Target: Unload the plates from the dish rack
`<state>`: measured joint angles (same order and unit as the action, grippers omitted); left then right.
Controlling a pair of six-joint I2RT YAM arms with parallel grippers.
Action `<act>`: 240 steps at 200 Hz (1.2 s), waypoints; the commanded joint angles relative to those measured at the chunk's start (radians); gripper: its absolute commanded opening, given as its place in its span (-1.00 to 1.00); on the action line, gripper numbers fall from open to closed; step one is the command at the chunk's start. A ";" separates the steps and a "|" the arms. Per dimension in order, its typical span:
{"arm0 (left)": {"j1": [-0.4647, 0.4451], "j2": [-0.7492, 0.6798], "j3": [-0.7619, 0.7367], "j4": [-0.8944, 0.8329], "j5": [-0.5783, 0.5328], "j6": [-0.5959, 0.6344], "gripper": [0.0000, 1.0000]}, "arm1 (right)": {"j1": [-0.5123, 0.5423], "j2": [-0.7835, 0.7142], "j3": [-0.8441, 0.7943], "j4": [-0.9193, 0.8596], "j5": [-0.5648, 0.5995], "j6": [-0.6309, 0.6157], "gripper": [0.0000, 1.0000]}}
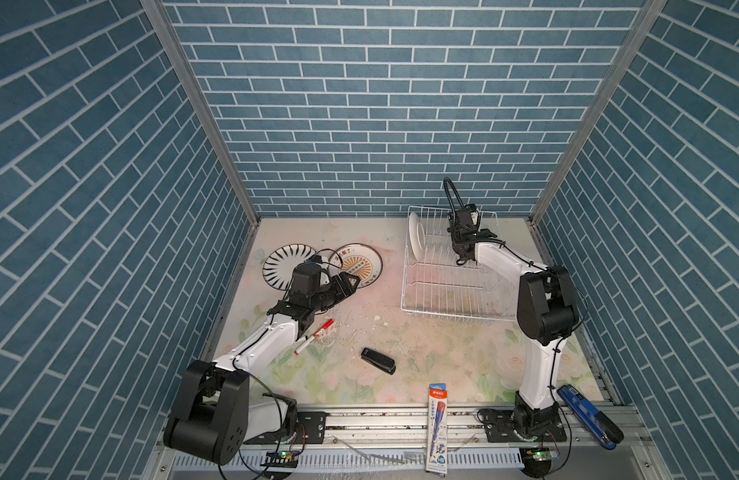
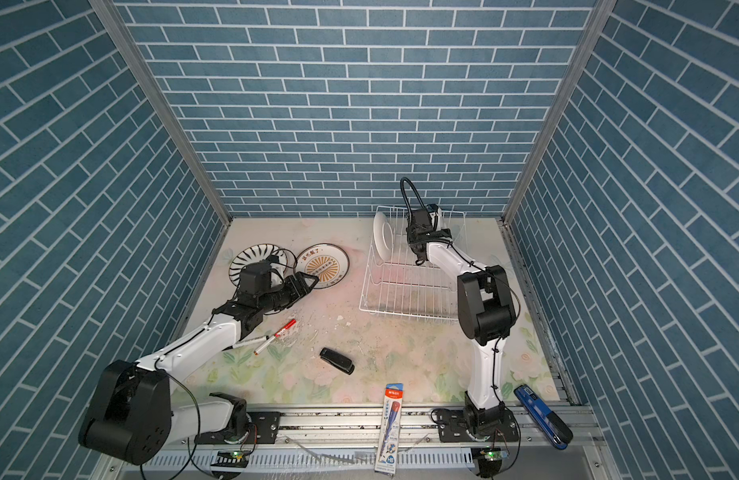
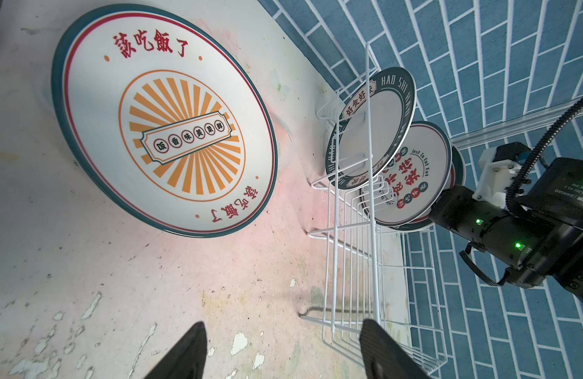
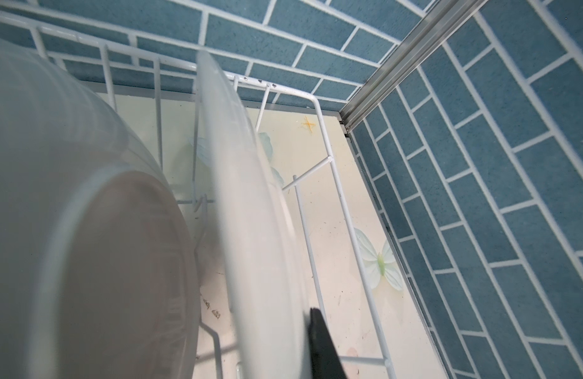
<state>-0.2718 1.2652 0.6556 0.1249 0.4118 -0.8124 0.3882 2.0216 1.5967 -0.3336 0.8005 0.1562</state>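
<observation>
The dish rack [image 1: 450, 314] at the back right holds three plates [image 3: 411, 177]. The right gripper [image 4: 293, 328] pinches one plate [image 4: 247, 213] by its edge. It could slip and bang its neighbour. The left gripper [image 3: 283, 328] is spread and empty.

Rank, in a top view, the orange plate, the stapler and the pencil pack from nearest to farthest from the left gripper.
1. orange plate, back left, right at the left gripper.
2. stapler, mid-table, toward the front.
3. pencil pack, across the front rail.
</observation>
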 commanded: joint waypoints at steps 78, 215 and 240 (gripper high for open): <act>-0.004 -0.022 -0.014 -0.007 -0.001 0.017 0.52 | 0.013 -0.006 -0.022 0.032 0.052 -0.023 -1.00; -0.004 -0.027 -0.022 -0.004 -0.001 0.019 0.52 | 0.021 -0.062 -0.043 0.087 0.099 -0.059 -1.00; -0.004 -0.030 -0.025 -0.005 -0.002 0.018 0.52 | 0.021 -0.073 -0.046 0.092 0.105 -0.061 -1.00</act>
<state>-0.2718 1.2530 0.6518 0.1253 0.4118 -0.8112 0.4053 2.0178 1.5654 -0.2790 0.8455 0.1226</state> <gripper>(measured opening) 0.759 0.113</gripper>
